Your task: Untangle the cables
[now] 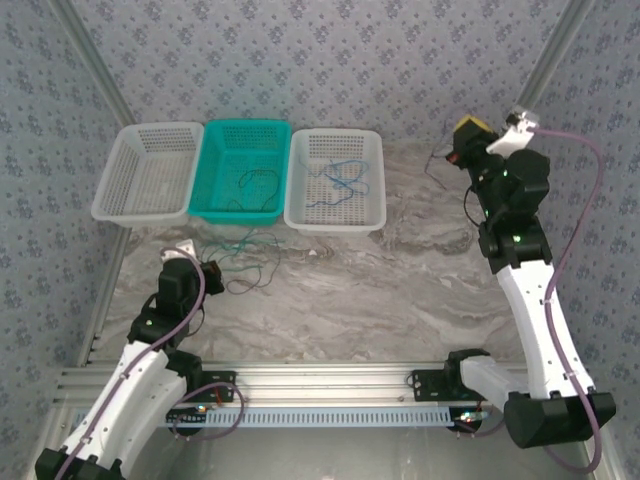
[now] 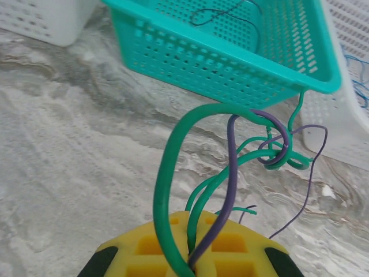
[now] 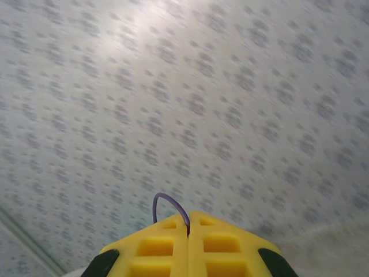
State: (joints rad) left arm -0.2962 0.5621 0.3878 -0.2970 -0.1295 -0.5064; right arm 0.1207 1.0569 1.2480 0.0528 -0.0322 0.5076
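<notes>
Pinching a thin green wire [image 2: 164, 190] and a thin purple wire [image 2: 230, 173] just before the teal plastic basket [image 2: 230, 63], the shut left gripper [image 2: 190, 259] is holding light, limp strands, probably best taken beside their knot [image 2: 277, 153], while the right gripper [image 3: 189, 231] is clamping a purple loop [image 3: 167, 198] aloft.

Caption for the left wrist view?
Yellow-fingered left gripper pinches tangled thin green and purple wires before a teal plastic basket.

Bright, diffuse light; faint soft shadow under teal basket [image 1: 241, 172]. Right wrist view motion-blurred — wallpaper [image 3: 230, 115] smeared. Green cable [image 2: 159, 190] before basket slightly soft — basket sharper.
</notes>
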